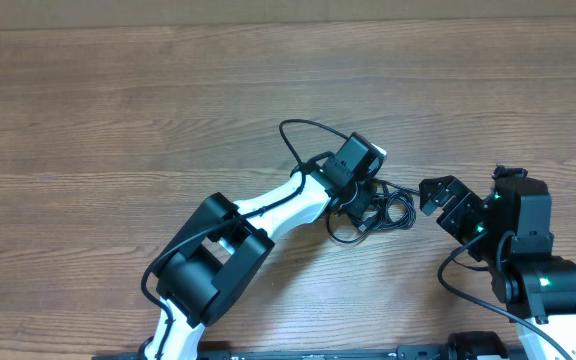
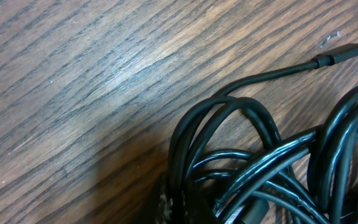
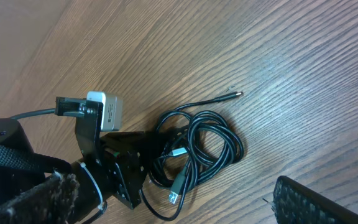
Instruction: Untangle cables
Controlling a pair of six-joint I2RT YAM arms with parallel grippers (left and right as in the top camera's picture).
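The cables (image 1: 393,212) are a bunch of thin black loops on the wooden table, just right of centre in the overhead view. My left gripper (image 1: 358,205) is down on the left side of the bunch, shut on a few strands. Close up in the left wrist view, the cables (image 2: 253,124) fill the lower right and one plug end (image 2: 344,53) points away. In the right wrist view the cables (image 3: 216,140) lie ahead, with a silver USB plug (image 3: 179,183) near the left gripper (image 3: 148,162). My right gripper (image 1: 443,205) stands open just right of the bunch, apart from it.
The wooden table (image 1: 118,120) spreads wide to the left and back. The left arm (image 1: 268,215) reaches diagonally from the front edge. One dark textured finger (image 3: 303,199) of my right gripper shows at the lower right of its view.
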